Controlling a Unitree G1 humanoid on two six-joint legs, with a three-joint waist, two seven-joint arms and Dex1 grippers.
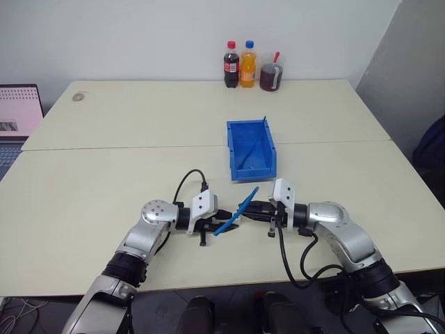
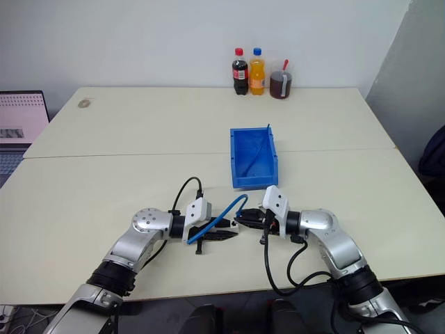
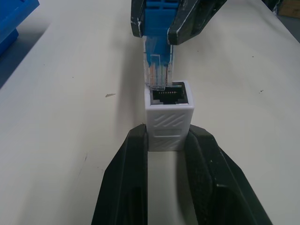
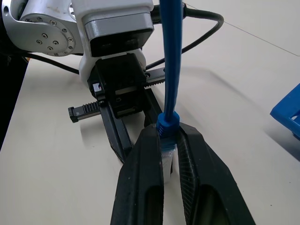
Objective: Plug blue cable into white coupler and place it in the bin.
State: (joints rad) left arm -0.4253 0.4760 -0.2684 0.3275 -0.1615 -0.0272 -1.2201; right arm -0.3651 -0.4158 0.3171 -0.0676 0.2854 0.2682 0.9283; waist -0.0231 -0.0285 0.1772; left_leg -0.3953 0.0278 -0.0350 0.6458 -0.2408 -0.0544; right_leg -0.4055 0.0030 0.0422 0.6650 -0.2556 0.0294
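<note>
A pale cream table (image 1: 104,202) stands against a plain white wall. Just above its near part, the left end effector (image 1: 224,224) pinches the white coupler (image 3: 168,117), a small ribbed block with its dark socket facing the right end effector (image 1: 252,209). That one is pressed on the blue cable (image 2: 221,213) behind its clear plug, whose tip touches the socket rim. Beyond sits the bin (image 1: 250,149). Two bottles (image 1: 252,66) and a jug stand at the far edge; a laptop (image 1: 17,111) is off to the left.

White coupler (image 3: 169,121) matt ribbed plastic; blue cable (image 4: 169,70) smooth; bin (image 1: 251,148) glossy plastic
</note>
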